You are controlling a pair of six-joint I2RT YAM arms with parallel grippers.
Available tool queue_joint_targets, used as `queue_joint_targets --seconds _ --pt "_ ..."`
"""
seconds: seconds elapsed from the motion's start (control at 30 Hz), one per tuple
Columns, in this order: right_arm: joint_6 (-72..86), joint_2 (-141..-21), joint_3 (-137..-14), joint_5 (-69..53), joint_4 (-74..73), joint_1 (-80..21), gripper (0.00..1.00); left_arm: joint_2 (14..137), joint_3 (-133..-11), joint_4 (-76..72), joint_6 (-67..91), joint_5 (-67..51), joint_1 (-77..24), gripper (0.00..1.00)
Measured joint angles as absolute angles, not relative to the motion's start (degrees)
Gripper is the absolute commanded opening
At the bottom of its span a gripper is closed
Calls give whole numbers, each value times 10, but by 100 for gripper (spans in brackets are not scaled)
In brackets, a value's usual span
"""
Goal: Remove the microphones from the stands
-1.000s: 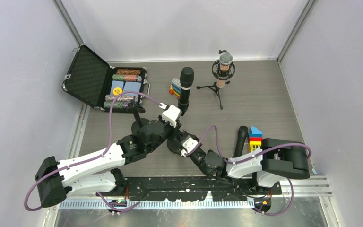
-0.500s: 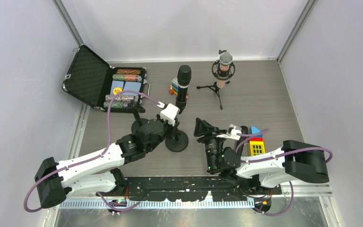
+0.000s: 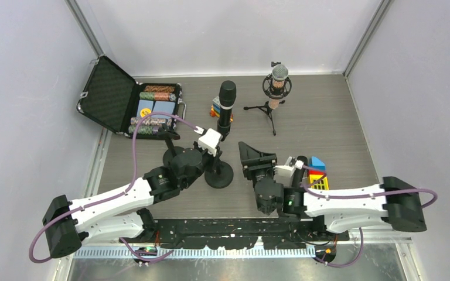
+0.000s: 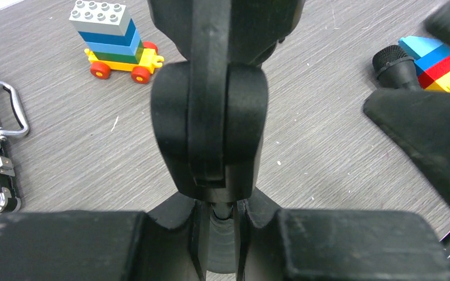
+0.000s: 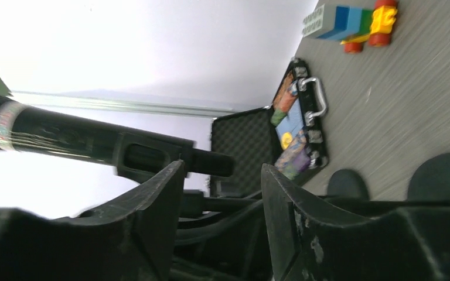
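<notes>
Access comes from the right: the microphone (image 3: 227,105) stands near upright in the stand (image 3: 219,175) mid-table, long axis vertical. The left gripper (image 4: 221,234) is pinched narrow on the stand's stem beneath it. The right gripper (image 3: 249,157), fingers spread wide and empty, sits just right of the stand, apart. Only the right wrist view shows the microphone's body crossing beyond those fingertips, not yet between them.

- Grey wood-grain table (image 3: 334,111) spans the enclosure.
- Plain pale back wall (image 3: 222,35), with matching left wall (image 3: 23,88) and right wall (image 3: 428,88).
- Metal posts (image 3: 85,27) stand in both back corners.
- A silvery rail (image 3: 211,252) runs along the near edge.
- The light is even and soft, and the shadows are faint.
</notes>
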State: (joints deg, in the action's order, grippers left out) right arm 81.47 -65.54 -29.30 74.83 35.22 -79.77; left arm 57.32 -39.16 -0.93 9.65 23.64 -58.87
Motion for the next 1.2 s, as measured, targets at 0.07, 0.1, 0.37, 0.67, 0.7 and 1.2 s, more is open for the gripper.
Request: queue_joint_targets --seconds 0.07,0.1,0.37,0.67,0.7,1.2 --pt "911 -627 -344 737 203 -798 60 572 -391 -10 97 237 -589 0" --pt "957 -609 -365 729 126 -798 60 572 -391 -9 97 239 -589 0" --pt "1143 -480 -348 701 -130 -797 57 563 -385 -7 99 243 -589 0" --pt "1183 -576 -319 615 -83 -797 53 563 -385 -7 100 244 -588 0" --pt "1183 -583 -322 603 -67 -797 52 563 -385 -6 100 244 -588 0" --pt "1184 -661 -309 518 86 -797 52 556 -382 -5 101 246 -588 0"
